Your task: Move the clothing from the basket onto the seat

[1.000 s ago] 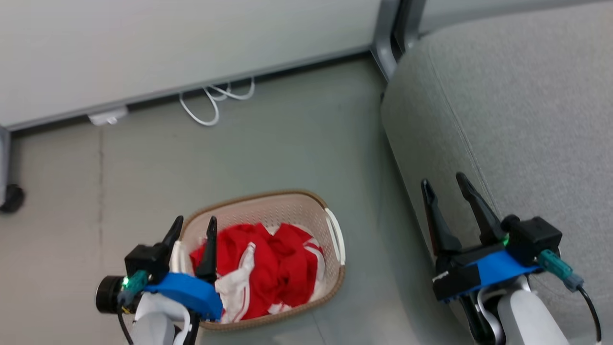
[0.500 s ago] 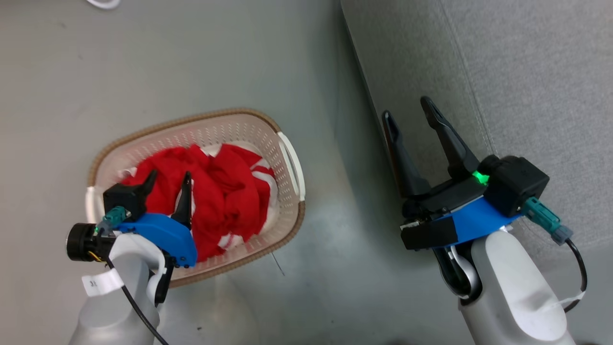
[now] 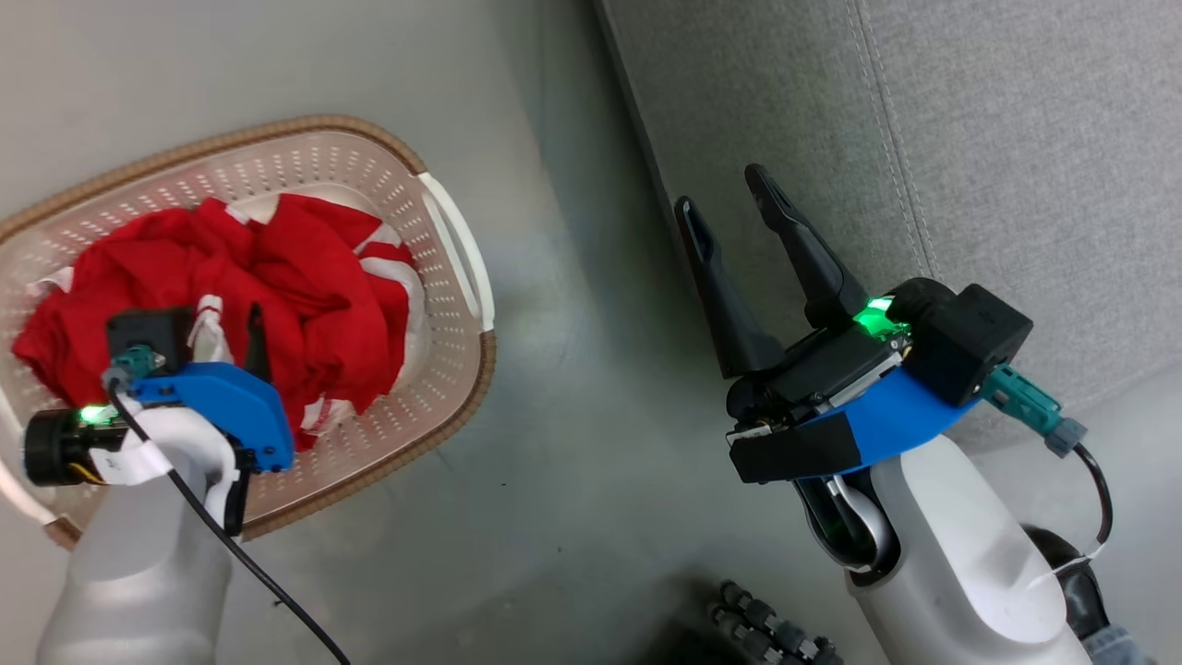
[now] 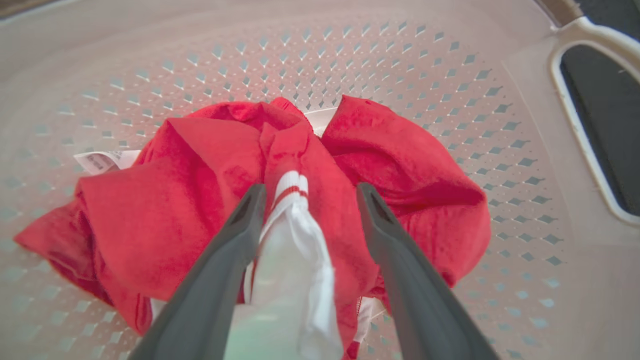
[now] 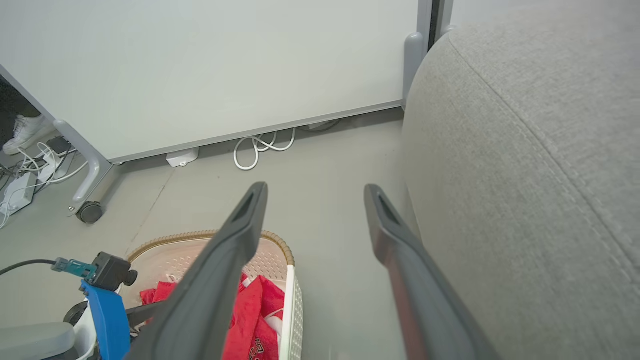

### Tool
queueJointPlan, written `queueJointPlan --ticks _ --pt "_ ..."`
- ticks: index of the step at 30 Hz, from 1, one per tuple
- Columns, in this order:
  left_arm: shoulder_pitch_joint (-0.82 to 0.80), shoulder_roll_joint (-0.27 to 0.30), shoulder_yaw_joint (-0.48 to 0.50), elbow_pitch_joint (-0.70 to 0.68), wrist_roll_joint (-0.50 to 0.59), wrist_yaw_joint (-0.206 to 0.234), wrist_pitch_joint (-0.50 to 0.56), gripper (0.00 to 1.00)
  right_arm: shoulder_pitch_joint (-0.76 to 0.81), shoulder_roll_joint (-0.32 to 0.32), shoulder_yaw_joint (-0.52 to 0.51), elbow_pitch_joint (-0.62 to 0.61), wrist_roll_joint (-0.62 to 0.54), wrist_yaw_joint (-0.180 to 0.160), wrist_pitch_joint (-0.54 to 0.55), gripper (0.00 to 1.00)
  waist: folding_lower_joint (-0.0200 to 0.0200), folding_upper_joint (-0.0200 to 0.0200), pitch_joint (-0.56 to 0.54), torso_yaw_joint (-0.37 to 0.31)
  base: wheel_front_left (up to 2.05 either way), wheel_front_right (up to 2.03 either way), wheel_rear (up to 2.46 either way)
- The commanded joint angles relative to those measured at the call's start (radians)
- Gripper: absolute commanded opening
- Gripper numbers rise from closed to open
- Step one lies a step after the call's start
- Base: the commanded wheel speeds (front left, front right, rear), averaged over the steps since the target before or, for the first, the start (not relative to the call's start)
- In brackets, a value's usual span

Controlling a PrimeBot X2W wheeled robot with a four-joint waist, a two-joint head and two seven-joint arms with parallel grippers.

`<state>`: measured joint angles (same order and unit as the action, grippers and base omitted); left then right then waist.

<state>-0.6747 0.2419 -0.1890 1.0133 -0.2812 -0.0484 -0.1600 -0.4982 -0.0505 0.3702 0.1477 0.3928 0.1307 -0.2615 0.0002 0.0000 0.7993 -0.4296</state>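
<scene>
The cream basket [image 3: 457, 249] stands on the floor at the left, holding the crumpled red and white clothing [image 3: 305, 277]. My left gripper [image 3: 222, 323] reaches down into it. In the left wrist view that gripper [image 4: 310, 191] is open, its fingers straddling a white cuff with red stripes on top of the clothing [image 4: 190, 200], with the basket's perforated wall [image 4: 350, 60] behind. My right gripper [image 3: 722, 191] hovers open and holds nothing, against the side of the grey seat [image 3: 1016, 139]. The right wrist view shows its own gripper [image 5: 315, 191], the seat [image 5: 525, 175] and the basket [image 5: 215, 237].
A white partition panel on castors [image 5: 90, 212] stands behind the basket, with white cables [image 5: 260, 147] on the floor under it. A person's white shoe [image 5: 22, 132] and a power strip [image 5: 15, 192] lie at the far left. Bare grey floor [image 3: 572, 416] separates basket and seat.
The head camera has tipped downward, shifting the whole picture. My left gripper has gone down from the basket's rim into the basket, onto the clothing. The right gripper stays open beside the seat.
</scene>
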Motion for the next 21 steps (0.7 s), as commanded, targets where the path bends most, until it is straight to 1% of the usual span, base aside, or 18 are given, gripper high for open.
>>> queueJointPlan --ticks 1,4,6,9,13,14,15,21 --pt "-0.018 0.011 0.006 0.004 0.002 0.013 -0.002 1.00 -0.010 0.000 0.000 -0.006 0.008 0.000 -0.005 1.00 -0.0002 0.0000 0.024 -0.022 0.00 0.00 0.00" --pt "-0.028 0.018 0.016 0.021 -0.003 0.053 0.002 1.00 -0.002 0.000 0.007 -0.015 0.021 0.000 -0.005 1.00 -0.0002 0.0000 0.039 -0.033 0.00 0.00 0.00" --pt "-0.032 0.020 0.024 0.030 -0.010 0.071 0.007 1.00 0.001 0.000 0.010 -0.017 0.024 0.000 -0.005 1.00 -0.0002 0.0000 0.044 -0.036 0.00 0.00 0.00" --pt "-0.032 0.020 0.024 0.038 -0.014 0.083 0.004 1.00 0.001 0.000 0.016 -0.020 0.033 0.000 -0.005 1.00 -0.0002 0.0000 0.050 -0.039 0.00 0.00 0.00" --pt "-0.035 0.021 0.022 0.049 -0.020 0.080 -0.003 1.00 -0.003 0.000 0.020 -0.021 0.037 0.000 -0.005 1.00 -0.0002 0.0000 0.052 -0.039 0.00 0.00 0.00" --pt "-0.038 0.021 0.019 0.051 -0.020 0.076 -0.005 0.46 -0.004 0.000 0.021 -0.020 0.039 0.000 -0.005 1.00 -0.0002 0.0000 0.052 -0.038 0.00 0.00 0.00" --pt "-0.039 0.020 0.015 0.054 -0.020 0.073 -0.005 0.00 -0.005 0.000 0.021 -0.020 0.039 0.000 -0.005 1.00 -0.0002 0.0000 0.052 -0.037 0.00 0.00 0.00" --pt "-0.054 0.019 0.007 0.078 -0.030 0.049 -0.018 0.00 -0.013 0.000 0.019 -0.017 0.036 0.000 -0.005 1.00 -0.0002 0.0000 0.056 -0.028 0.00 0.00 0.00"
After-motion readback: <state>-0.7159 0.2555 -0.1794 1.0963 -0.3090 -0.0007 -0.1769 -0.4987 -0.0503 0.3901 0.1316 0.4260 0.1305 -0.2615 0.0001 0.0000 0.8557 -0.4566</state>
